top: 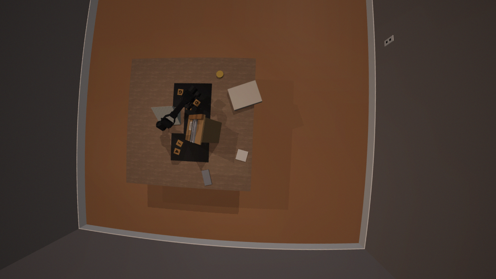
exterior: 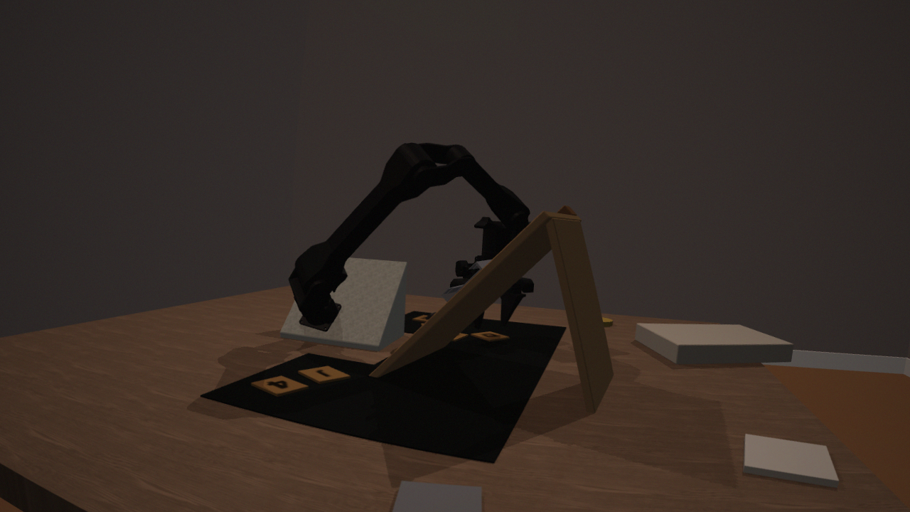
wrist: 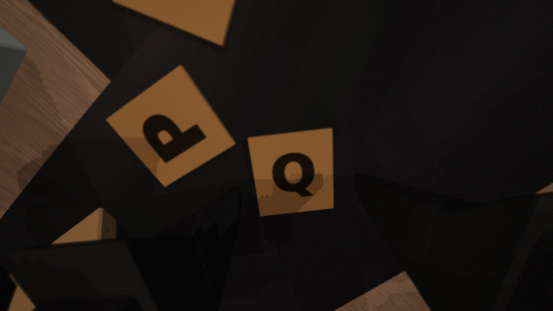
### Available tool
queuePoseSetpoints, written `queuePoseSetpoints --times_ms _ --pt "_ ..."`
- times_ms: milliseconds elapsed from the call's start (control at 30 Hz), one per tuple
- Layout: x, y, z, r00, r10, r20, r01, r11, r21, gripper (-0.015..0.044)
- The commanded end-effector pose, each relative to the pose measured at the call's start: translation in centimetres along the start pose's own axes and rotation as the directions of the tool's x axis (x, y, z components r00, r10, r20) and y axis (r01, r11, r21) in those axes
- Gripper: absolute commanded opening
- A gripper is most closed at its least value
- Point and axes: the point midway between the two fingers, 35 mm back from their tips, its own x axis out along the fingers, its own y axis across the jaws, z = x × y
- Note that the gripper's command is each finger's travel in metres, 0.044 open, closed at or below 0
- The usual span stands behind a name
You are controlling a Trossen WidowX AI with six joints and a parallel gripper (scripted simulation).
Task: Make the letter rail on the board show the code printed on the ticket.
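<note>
My gripper (exterior: 491, 324) (wrist: 297, 187) is open and points down, its fingertips low over the mat on either side of the Q tile (top: 196, 102) (exterior: 490, 335) (wrist: 276, 144). Nothing is held. The P tile (wrist: 190, 97) lies close beside Q, outside the fingers. Another tile (wrist: 186, 17) is cut off at the top of the wrist view. The G tile (top: 180, 92) lies farther back. The J tile (top: 179, 142) (exterior: 324, 374) and a tile like a 4 (top: 176, 151) (exterior: 279, 384) lie on the other side of the board (exterior: 483, 286). I see no tile in the grey rail (top: 193, 131). The ticket (top: 190, 126) is too small to read.
The board leans right beside the gripper. A grey wedge (top: 157, 111) (exterior: 375, 292) stands near the arm's base. A yellow disc (top: 219, 73), a white box (top: 244, 95) (exterior: 712, 337), a white slab (top: 241, 155) (exterior: 788, 458) and a grey slab (top: 206, 177) (exterior: 439, 496) lie around the black mat (top: 190, 152).
</note>
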Motion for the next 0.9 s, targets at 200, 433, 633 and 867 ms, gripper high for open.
queuePoseSetpoints --times_ms 200,433,633,867 --pt "0.4 0.0 -0.1 1.0 0.0 -0.004 0.0 1.0 -0.006 0.034" --pt "1.5 0.0 -0.1 1.0 0.0 -0.005 0.0 1.0 -0.006 0.034" --pt "2.0 0.0 -0.1 1.0 0.0 -0.005 0.0 1.0 -0.006 0.034" --pt "2.0 0.0 -0.1 1.0 0.0 -0.005 0.0 1.0 -0.006 0.034"
